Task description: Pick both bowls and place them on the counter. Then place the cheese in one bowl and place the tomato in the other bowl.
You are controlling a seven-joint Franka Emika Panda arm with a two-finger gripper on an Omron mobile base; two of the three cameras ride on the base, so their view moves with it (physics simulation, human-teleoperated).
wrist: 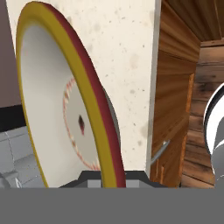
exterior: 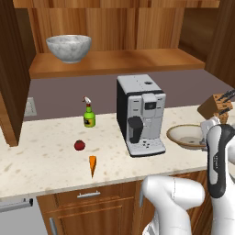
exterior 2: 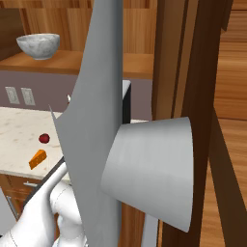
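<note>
Beige shallow bowl rests on the counter, right of the coffee machine; the gripper pinches its rim (marbled bowl shelved). An uneven release could tip it.

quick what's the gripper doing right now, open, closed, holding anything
Gripper: shut on the rim of the shallow bowl, which is at the counter.
</note>
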